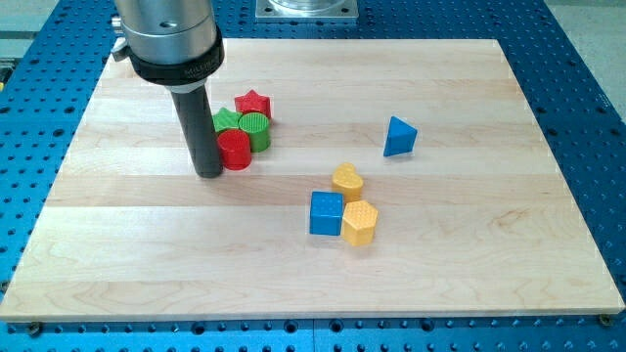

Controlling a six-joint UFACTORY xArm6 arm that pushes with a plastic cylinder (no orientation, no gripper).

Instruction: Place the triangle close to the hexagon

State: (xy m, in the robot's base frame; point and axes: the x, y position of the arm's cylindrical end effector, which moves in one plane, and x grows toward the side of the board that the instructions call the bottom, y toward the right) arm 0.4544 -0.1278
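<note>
Wooden board [147, 284] lies on a blue perforated table [587, 117], light wood planks running across the view. Nearest the view's bottom, a yellow hexagon [360, 222] sits a bit right of centre, touching a blue cube [326, 213] on its left. Just above those two, a yellow heart-shaped block [347, 181] sits touching or almost touching both; can't tell which. Further up and to the right, well apart from that cluster, the blue triangle [398, 137] stands alone on bare wood, point up. So the triangle is not beside the hexagon; the heart block and open board lie between them. On the view's left, my tip [209, 173] rests on the board, dark rod upright under a big grey and black arm housing [166, 34] at the view's top left. Tip is touching or just beside a red cylinder [235, 150] on its right. Behind that, a green cylinder [256, 129], a second green block [227, 120] half hidden, shape unclear, and a red star [253, 103] furthest up, all bunched tight together. No claw on this arm, only the rod, so nothing to call apart or together. Tip is well apart from the triangle and the hexagon. A grey metal plate [306, 9] shows at the top edge.
</note>
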